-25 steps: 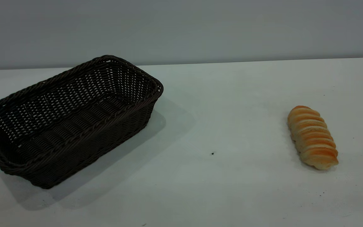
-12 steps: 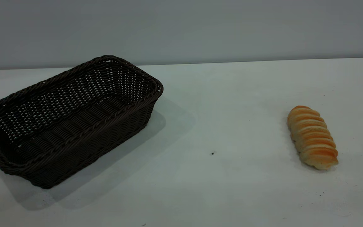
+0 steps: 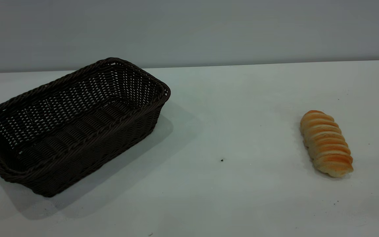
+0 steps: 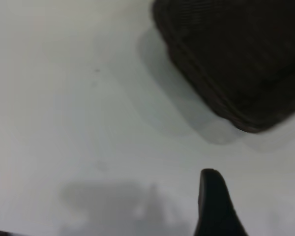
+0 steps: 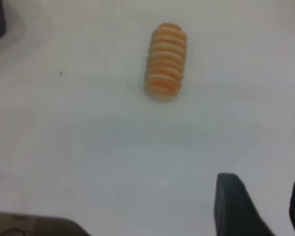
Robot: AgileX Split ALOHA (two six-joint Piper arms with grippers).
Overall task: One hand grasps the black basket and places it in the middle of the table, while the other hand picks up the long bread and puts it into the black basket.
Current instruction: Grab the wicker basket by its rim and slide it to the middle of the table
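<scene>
Two grippers hover, empty: my left gripper [image 4: 258, 206] short of the basket [image 4: 236, 54], my right gripper [image 5: 265, 206], parted, short of the bread [image 5: 165, 60]. The left is open.

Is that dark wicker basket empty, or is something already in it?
Empty. The black basket shows only its bare woven floor, and the long bread lies apart on the table.

The black basket [image 3: 72, 126], a long rectangular dark woven piece with a braided rim and open-weave sides, sat empty and upright on the left part of the bench [image 3: 235, 108], angled diagonally. The long bread [image 3: 326, 143], golden-orange with pale cross ridges, lay flat well apart on the right.
</scene>
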